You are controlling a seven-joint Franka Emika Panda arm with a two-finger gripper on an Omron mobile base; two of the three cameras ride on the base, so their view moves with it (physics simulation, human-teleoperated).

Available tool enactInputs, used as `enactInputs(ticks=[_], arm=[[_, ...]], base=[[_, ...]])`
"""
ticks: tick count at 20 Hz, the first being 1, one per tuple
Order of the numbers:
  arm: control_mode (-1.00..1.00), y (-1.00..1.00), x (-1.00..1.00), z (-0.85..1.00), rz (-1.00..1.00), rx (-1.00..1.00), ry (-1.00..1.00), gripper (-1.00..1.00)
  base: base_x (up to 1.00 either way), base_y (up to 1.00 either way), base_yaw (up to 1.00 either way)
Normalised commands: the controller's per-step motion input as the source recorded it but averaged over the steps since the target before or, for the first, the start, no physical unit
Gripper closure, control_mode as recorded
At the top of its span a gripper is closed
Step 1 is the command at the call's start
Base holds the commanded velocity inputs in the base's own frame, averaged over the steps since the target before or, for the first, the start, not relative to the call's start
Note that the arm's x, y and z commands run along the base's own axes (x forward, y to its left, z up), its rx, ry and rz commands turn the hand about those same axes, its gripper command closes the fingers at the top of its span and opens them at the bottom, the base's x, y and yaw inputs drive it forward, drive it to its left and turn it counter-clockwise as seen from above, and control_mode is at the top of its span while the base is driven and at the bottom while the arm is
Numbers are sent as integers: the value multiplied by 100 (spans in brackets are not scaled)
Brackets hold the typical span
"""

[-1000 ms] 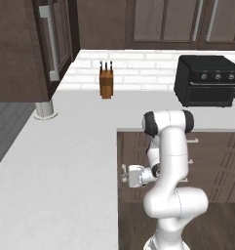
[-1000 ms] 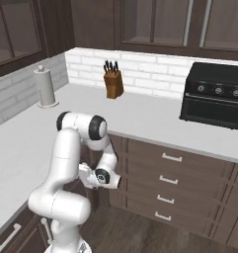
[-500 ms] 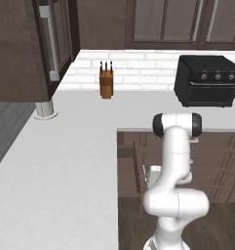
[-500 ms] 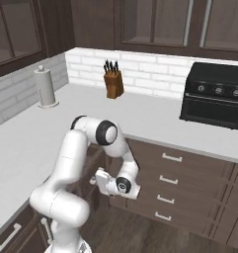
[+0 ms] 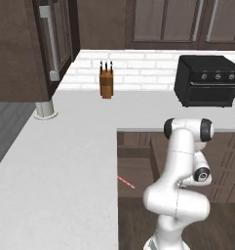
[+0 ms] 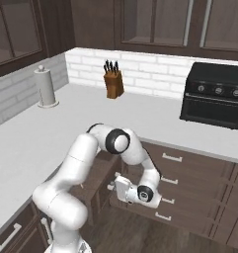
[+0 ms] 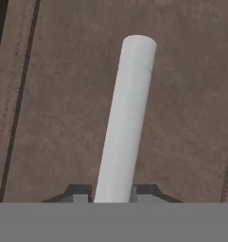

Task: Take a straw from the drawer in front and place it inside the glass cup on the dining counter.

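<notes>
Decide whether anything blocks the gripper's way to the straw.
Nothing visible covers the straw, which lies exposed in the open drawer. The fingers, however, grip the drawer's white handle, so they must release it first.

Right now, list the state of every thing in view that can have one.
drawer: pulled out, open.
straw: lying flat in the open drawer, untouched.
drawer handle: clamped between the fingertips.
hand: closed on the drawer handle.
toaster oven: door shut.
neighbouring drawers: shut.
</notes>
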Motion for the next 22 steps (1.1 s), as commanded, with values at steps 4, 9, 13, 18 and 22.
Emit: enactInputs(ticks=[4, 9, 13, 18, 22], arm=[[-100, -94, 9, 0, 0, 0, 5, -100], [-100, -61, -1, 35, 0, -7, 0, -100], [-100, 19, -13, 100, 0, -15, 0, -100], [-100, 81, -10, 100, 0, -31, 0, -100], [-100, 100, -21, 100, 0, -43, 0, -100]], base=[[0, 0, 0], [0, 0, 0], [0, 0, 0], [0, 0, 0], [0, 0, 0]])
